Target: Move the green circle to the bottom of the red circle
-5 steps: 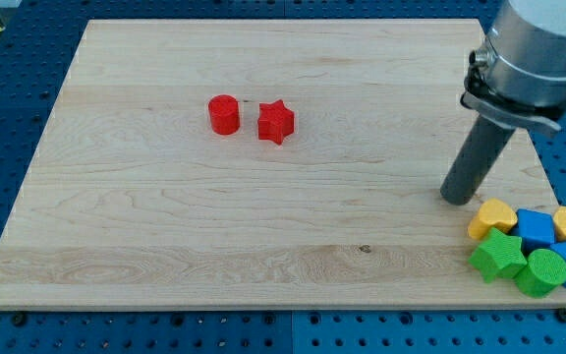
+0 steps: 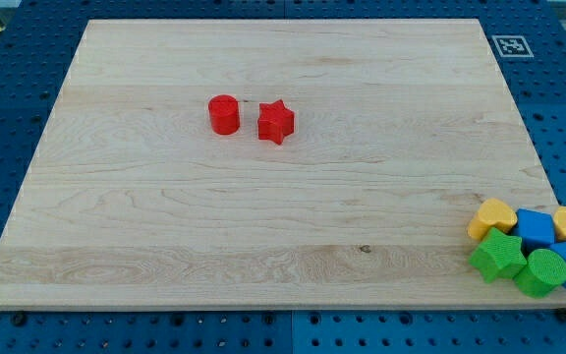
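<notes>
The rod and my tip have left the view since a moment ago, so the tip's place among the blocks cannot be told. The wooden board lies on a blue pegboard. The green circle sits in the bottom-right cluster, well apart from the red circle.

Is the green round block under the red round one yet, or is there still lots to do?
Nothing looks done yet. The green round block sits in the pile at the board's bottom right corner, touching the green block and blue blocks. The red round block is far off, upper left, beside the red star. My tip is not in view, so nothing is being pushed. The whole move remains.
</notes>
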